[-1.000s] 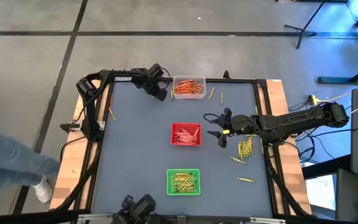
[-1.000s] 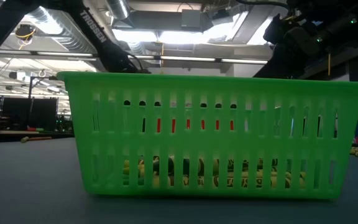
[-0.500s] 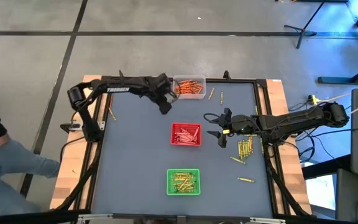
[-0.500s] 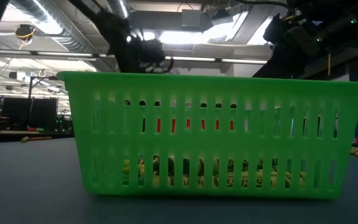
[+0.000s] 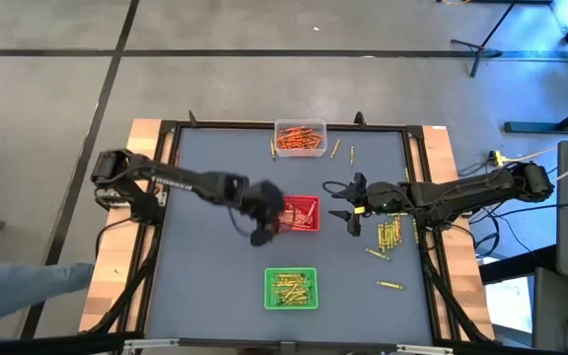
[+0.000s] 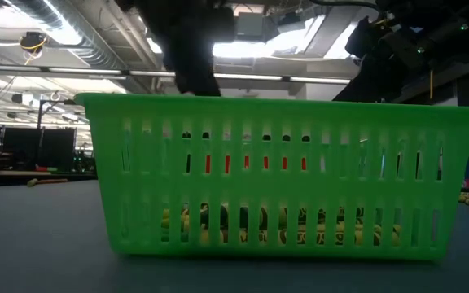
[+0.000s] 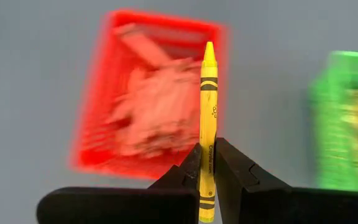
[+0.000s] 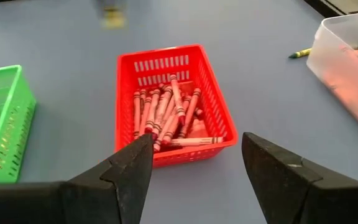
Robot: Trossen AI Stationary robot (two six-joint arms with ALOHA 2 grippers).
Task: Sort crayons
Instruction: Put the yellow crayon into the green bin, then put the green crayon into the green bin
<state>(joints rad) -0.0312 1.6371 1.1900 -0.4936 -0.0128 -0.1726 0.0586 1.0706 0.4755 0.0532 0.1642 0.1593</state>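
Just beside the red tray (image 5: pixel 296 213), on its left edge in the high view, the left gripper (image 5: pixel 261 219) is clamped on a yellow crayon (image 7: pixel 207 118). The crayon stands out forward between the two fingers (image 7: pixel 188 171), with its tip over the red tray's far rim in the left wrist view. The green tray (image 5: pixel 291 288) lies near, on the side of the red tray away from the clear tray (image 5: pixel 300 138).

Change since the earlier frames: the left arm has swung from the clear tray at the table's far edge, across the mat, to the red tray. The motion blur indicates that the arm is in transit. Judgement: the yellow crayon is being carried toward the green tray, which holds the yellow-green crayons; delivery is not yet done.

On the opposite side of the red tray, the right gripper (image 5: pixel 348 209) hangs with its jaws spread wide and empty, unchanged in position. Loose yellow crayons (image 5: pixel 390 233) lie on the table beyond it, unsorted. The person at the frame's left edge has moved farther out of view.
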